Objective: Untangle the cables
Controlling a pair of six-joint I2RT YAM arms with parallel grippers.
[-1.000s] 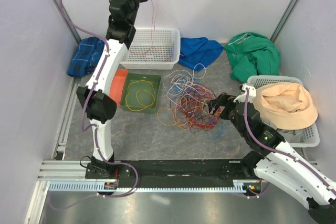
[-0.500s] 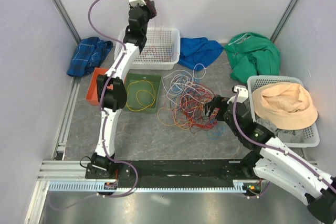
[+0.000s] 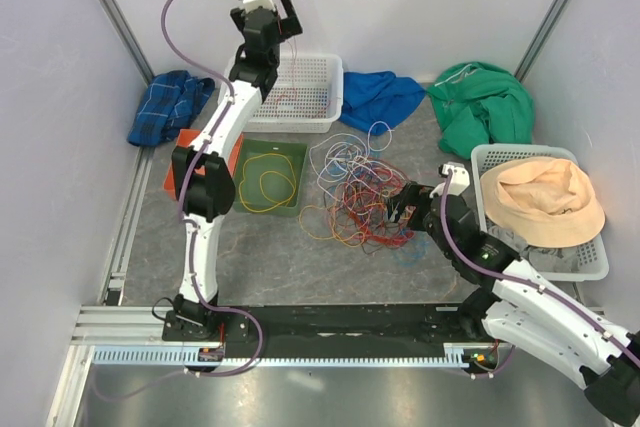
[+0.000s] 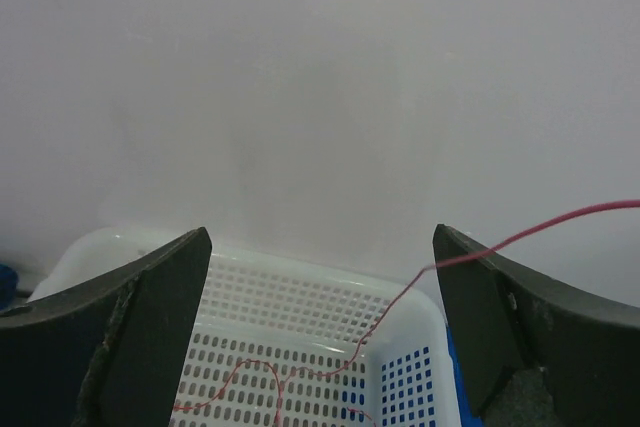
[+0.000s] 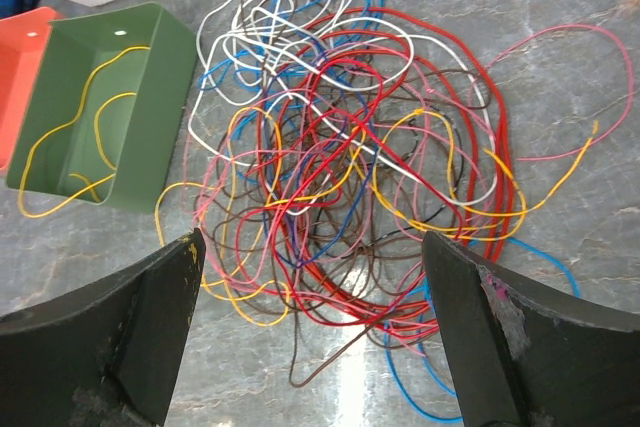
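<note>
The left pincer (image 3: 265, 9) (image 4: 320, 237) is raised high, facing the rear wall, with its jaws spread wide and closed on nothing. Below and ahead of it stands the white basket (image 3: 290, 125) (image 4: 300, 269). One red cable (image 4: 400, 292) enters from the right, crosses in front of the tip of the right finger (image 4: 520, 327), and runs down into the basket, where it lies in loops on the perforated floor.

The right pincer (image 3: 395, 209) (image 5: 312, 237) is low over the desk (image 5: 560, 7), and its jaws are also spread wide and grip nothing. The cables (image 3: 360, 197) (image 5: 350, 147) lie in one tangled heap directly ahead of and beneath it, with red, yellow, white, blue, pink and brown strands crossing each other. The near edge of the heap falls between the two fingers; they do not touch the cables.

Ahead and to the left of the right pincer stands the green tray (image 3: 290, 152) (image 5: 170, 77), which holds a single yellow cable (image 5: 95, 137). The orange tray (image 5: 25, 57) sits just beyond it to the left.
</note>
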